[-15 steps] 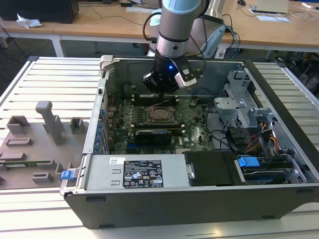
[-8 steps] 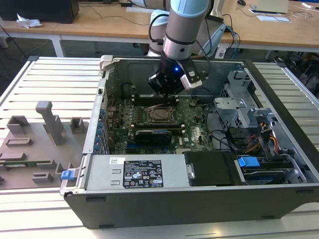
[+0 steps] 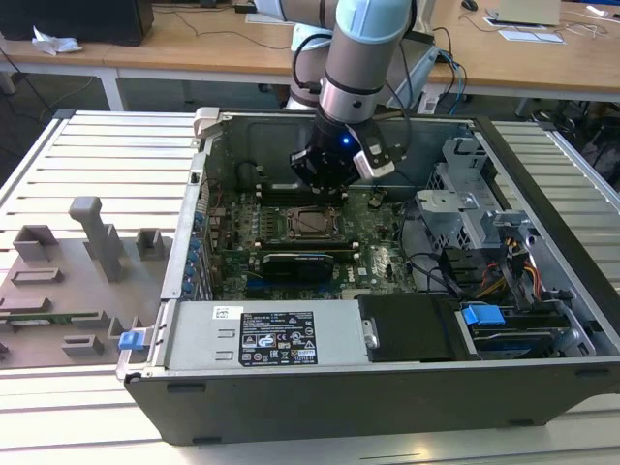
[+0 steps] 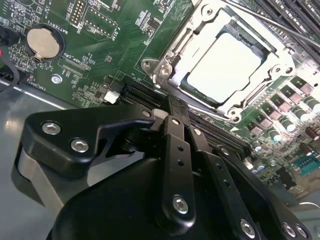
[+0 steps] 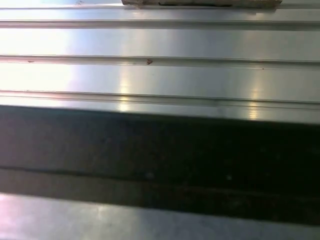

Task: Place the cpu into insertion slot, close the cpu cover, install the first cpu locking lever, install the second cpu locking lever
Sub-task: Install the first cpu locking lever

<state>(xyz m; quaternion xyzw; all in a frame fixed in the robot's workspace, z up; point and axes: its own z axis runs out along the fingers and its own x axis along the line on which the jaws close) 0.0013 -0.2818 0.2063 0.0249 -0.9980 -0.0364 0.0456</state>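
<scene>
The cpu, pale and square, lies in the insertion slot on the green motherboard. The silvery cpu cover lies flat around it, framing the chip through its window. A thin metal locking lever runs slantwise past the socket's far side. In the second wrist view my gripper is shut with nothing between its black fingers, its tip just short of the socket's near corner. In the exterior view the gripper hangs inside the open case, just above the far edge of the socket.
The case walls surround the board. A drive cage with cables stands at the exterior view's right, a power supply at the front. Black card slots and a coin battery lie near the gripper. A grey fixture plate sits outside.
</scene>
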